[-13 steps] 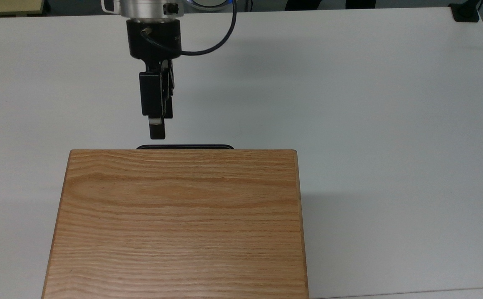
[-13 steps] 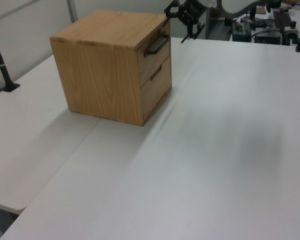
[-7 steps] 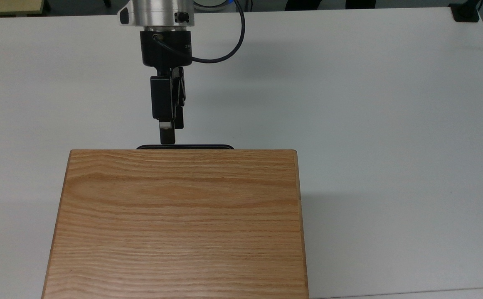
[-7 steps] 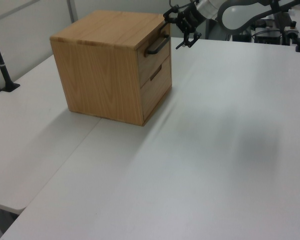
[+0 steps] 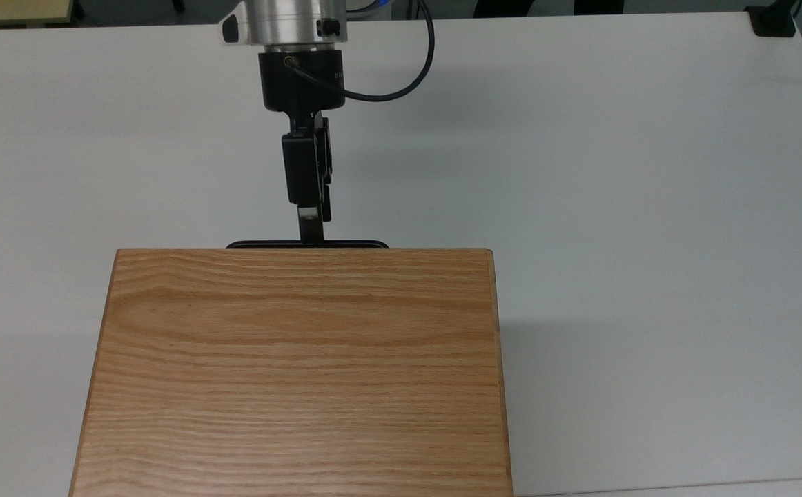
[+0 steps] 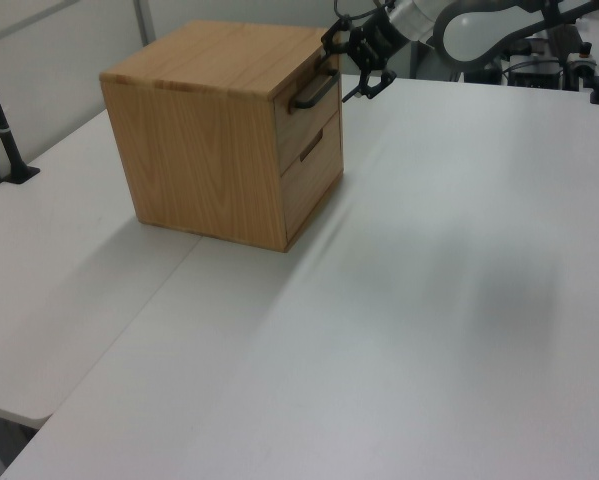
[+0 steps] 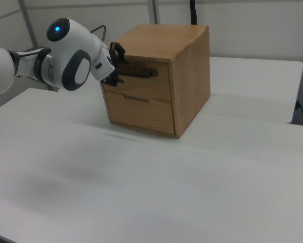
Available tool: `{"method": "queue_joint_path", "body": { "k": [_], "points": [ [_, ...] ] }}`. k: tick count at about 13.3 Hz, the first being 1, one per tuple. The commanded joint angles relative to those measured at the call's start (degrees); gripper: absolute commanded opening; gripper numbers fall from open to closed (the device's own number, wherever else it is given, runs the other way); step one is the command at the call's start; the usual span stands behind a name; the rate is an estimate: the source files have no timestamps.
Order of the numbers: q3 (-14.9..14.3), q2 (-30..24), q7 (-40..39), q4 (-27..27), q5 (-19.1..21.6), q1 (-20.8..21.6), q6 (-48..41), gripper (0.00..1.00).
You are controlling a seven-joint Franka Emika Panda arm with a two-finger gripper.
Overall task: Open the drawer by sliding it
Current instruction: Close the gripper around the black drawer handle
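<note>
The drawer (image 7: 160, 85) is the upper one of an oak cabinet (image 5: 297, 373) and sits flush in its front. Its long black bar handle (image 5: 306, 244) (image 6: 313, 92) (image 7: 139, 74) juts out from the front panel. My gripper (image 5: 311, 232) (image 6: 347, 70) (image 7: 116, 64) is right at the handle, near the middle of the bar in the top view and at the bar's left end in the right view. It is open, with one finger above the bar and one below. Whether the fingers touch the bar I cannot tell.
A lower drawer (image 7: 141, 114) with a cut-out slot and no handle (image 7: 135, 98) sits under the upper one. The cabinet stands on a wide white table (image 5: 615, 172). A black post (image 6: 4, 135) stands at the left view's left edge.
My gripper has moved toward the top view's right and closer to the cabinet, from short of the handle's left end to right at the bar. The drawer has not moved.
</note>
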Motion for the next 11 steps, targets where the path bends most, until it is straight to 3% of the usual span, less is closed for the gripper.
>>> {"method": "queue_joint_path", "body": {
  "k": [1,5,7,11],
  "points": [
    [0.05,1.24,-0.21,0.33,0.54,0.15,1.04,0.52],
    [0.05,2.48,-0.21,1.31,0.54,0.06,1.13,0.45],
    [-0.04,3.19,-0.21,1.40,0.54,-0.02,1.30,0.35],
    [0.04,3.28,-0.21,2.10,0.63,-0.20,1.30,0.23]
  ]
}}
